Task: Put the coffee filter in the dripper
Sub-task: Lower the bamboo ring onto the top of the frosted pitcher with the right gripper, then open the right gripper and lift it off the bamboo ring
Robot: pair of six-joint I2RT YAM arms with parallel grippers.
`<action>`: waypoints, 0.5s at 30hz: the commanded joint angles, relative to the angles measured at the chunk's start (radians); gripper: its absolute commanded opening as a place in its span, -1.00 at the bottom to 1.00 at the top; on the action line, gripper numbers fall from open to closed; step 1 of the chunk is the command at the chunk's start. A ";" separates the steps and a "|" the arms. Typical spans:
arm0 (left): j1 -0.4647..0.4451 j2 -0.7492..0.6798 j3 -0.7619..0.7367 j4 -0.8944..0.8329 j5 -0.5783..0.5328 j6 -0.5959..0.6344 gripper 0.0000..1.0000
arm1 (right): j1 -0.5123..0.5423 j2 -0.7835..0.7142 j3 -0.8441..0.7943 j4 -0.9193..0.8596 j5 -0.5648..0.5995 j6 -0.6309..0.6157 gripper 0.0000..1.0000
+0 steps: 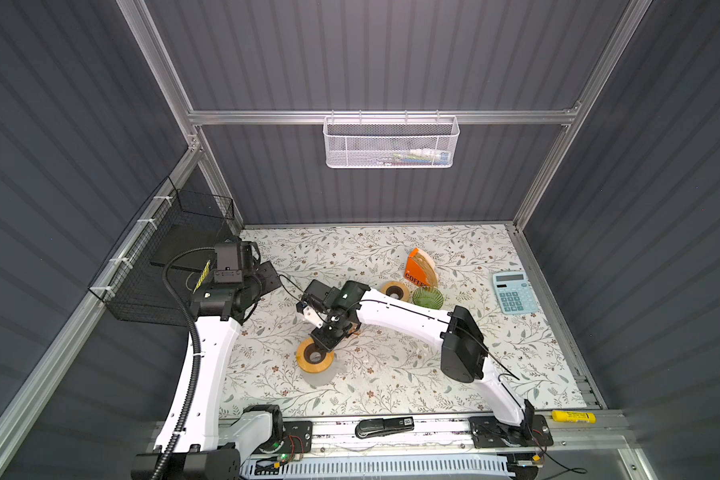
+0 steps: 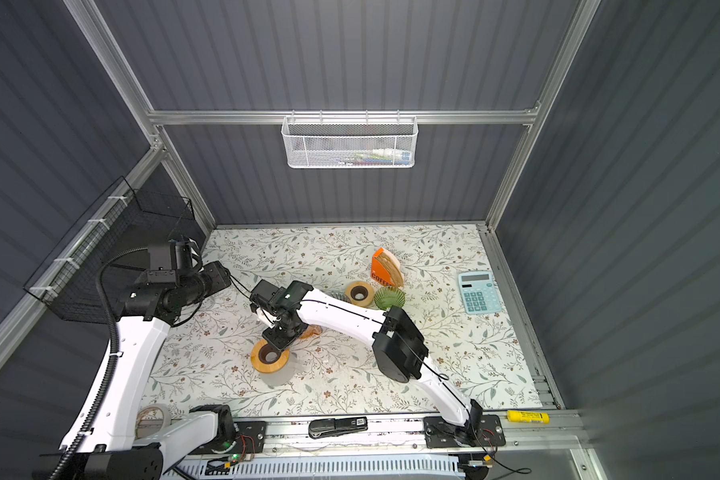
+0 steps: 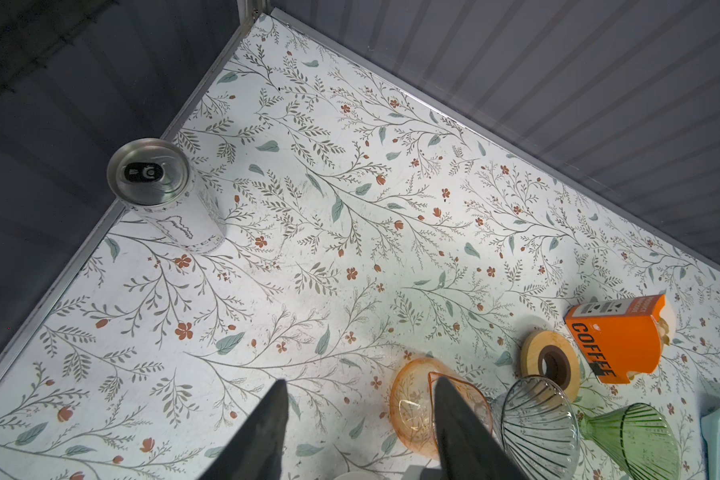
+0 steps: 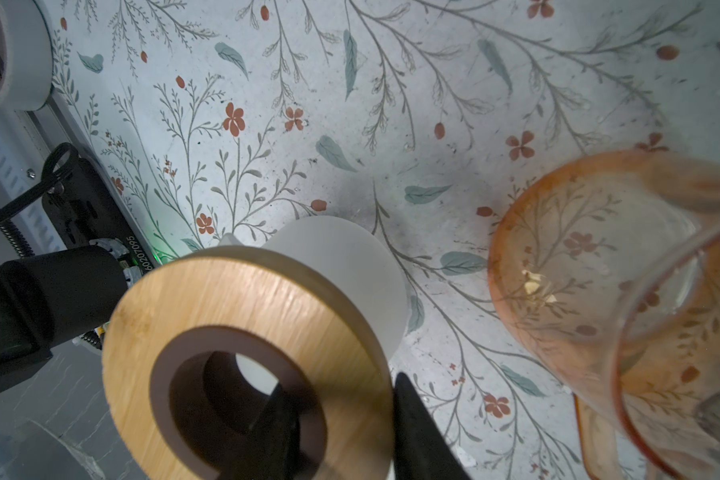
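Gripping the ring (image 4: 233, 291) with my right gripper (image 4: 341, 390) — one finger in its hole, one outside its rim.
The ring sits on a white cup (image 4: 350, 266), with the orange dripper (image 4: 591, 257) on the table (image 1: 391, 374) just beside. My left gripper (image 3: 362, 436) hangs half open, empty. The filters (image 1: 430, 266) stand in their orange holder (image 1: 414, 272) at the back, near a green dripper (image 1: 427, 297) — well apart from both grippers.

Tan paper filters (image 1: 430, 268) fan from the orange holder (image 1: 414, 272); orange glass dripper (image 4: 591, 257) rests near the wooden ring (image 4: 225, 299).
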 commanded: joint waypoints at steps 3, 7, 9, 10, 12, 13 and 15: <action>0.008 -0.024 -0.011 -0.004 -0.006 0.024 0.14 | 0.007 0.015 0.036 -0.011 0.008 0.004 -0.45; 0.008 -0.038 -0.018 0.006 -0.008 0.025 0.15 | 0.010 0.017 0.037 -0.012 0.017 0.004 -0.44; 0.008 -0.040 -0.016 0.005 -0.011 0.026 0.15 | 0.010 0.017 0.036 -0.014 0.023 0.003 -0.41; 0.008 -0.040 -0.015 0.005 -0.011 0.027 0.15 | 0.012 0.017 0.037 -0.015 0.023 0.002 -0.40; 0.008 -0.039 -0.015 0.005 -0.012 0.027 0.15 | 0.013 0.018 0.037 -0.015 0.023 0.002 -0.36; 0.008 -0.039 -0.017 0.005 -0.011 0.027 0.15 | 0.013 0.019 0.038 -0.015 0.022 0.002 -0.35; 0.007 -0.039 -0.015 0.005 -0.011 0.027 0.15 | 0.014 0.020 0.042 -0.016 0.022 0.002 -0.32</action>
